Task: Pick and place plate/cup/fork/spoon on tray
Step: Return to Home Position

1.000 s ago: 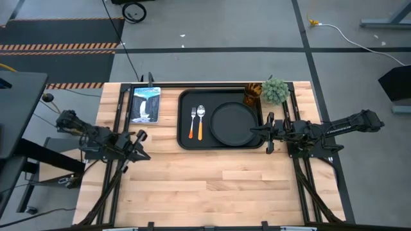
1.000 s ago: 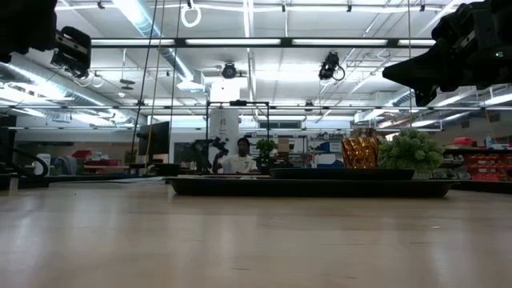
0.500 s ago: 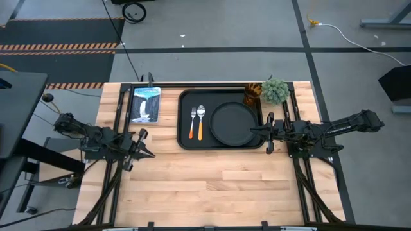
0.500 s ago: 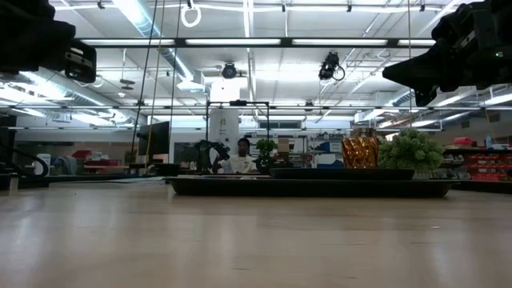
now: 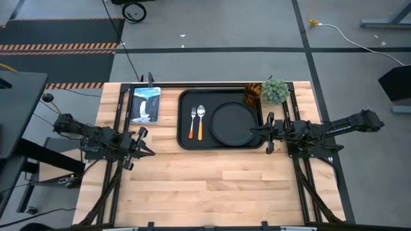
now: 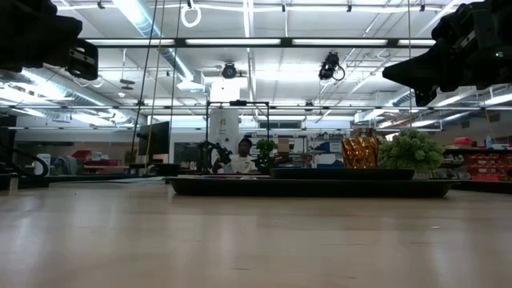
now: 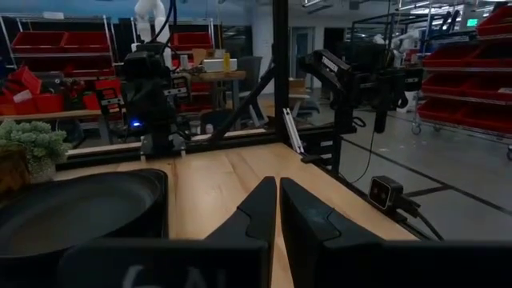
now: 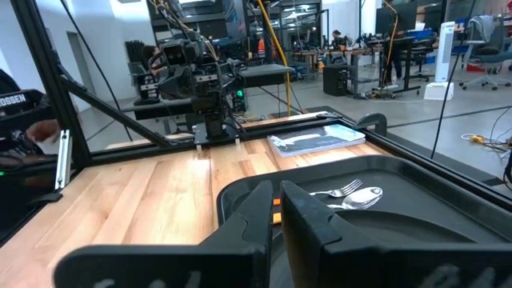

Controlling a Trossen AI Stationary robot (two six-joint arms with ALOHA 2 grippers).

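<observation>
The black tray (image 5: 186, 142) lies at the table's far middle. On it rest the round black plate (image 5: 232, 123), the fork (image 5: 192, 122) and the spoon (image 5: 200, 121), side by side left of the plate. The amber cup (image 5: 252, 95) stands at the tray's far right corner. My left gripper (image 5: 142, 142) is shut and empty, above the table left of the tray. My right gripper (image 5: 268, 133) is shut and empty, at the tray's right edge. The right wrist view shows the fork (image 8: 340, 190), the spoon (image 8: 362, 198) and the plate (image 8: 416, 240).
A green potted plant (image 5: 275, 90) stands right of the cup. A blue-white picture card (image 5: 145, 104) lies at the far left. Black frame rails run along the table's left, far and right sides. The near half of the wooden table (image 5: 218, 192) is bare. A person (image 6: 245, 157) shows far behind.
My left gripper has sunk a little and turned slightly, staying shut. My right arm has kept still.
</observation>
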